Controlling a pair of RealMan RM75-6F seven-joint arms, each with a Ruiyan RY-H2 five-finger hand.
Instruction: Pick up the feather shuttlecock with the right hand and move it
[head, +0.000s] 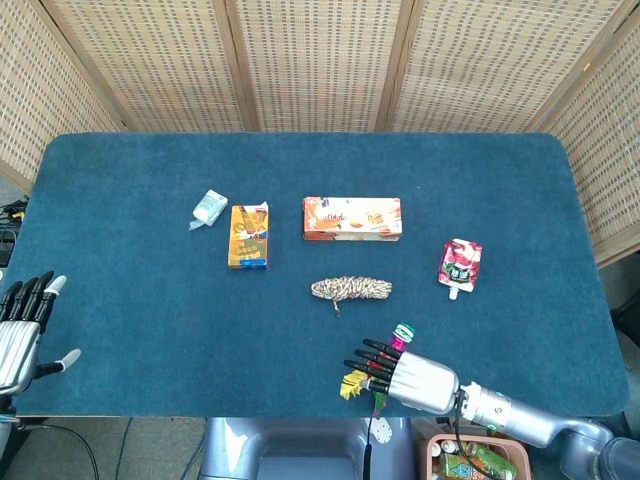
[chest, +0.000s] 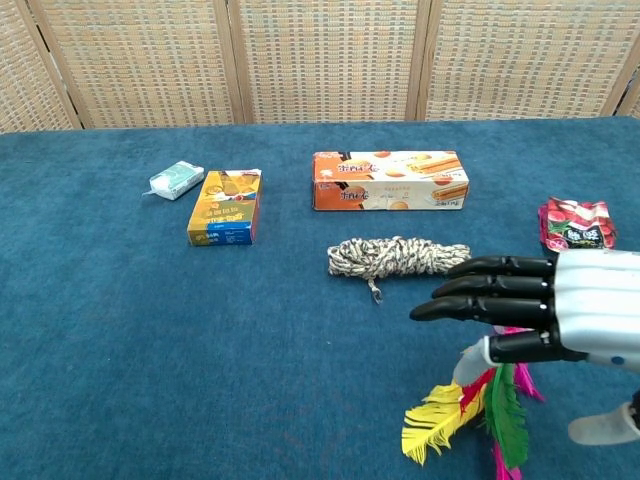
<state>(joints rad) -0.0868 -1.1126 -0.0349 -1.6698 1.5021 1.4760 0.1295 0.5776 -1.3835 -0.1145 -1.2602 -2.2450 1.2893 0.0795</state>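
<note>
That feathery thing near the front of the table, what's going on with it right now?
The robot's right hand hangs over the feather shuttlecock at the table's front edge, fingers spread and extended, not holding it yet. The shuttlecock lies on the blue table with its feathers poking out below the hand. The left hand sits idle and open at the far left edge. The rope coil, boxes and pouch lie untouched.

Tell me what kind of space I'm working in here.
Probably a staged test bench, not a home: a table covered in blue felt, woven screen panels closing off the back, and unrelated items like a rope bundle and snack box.
</note>
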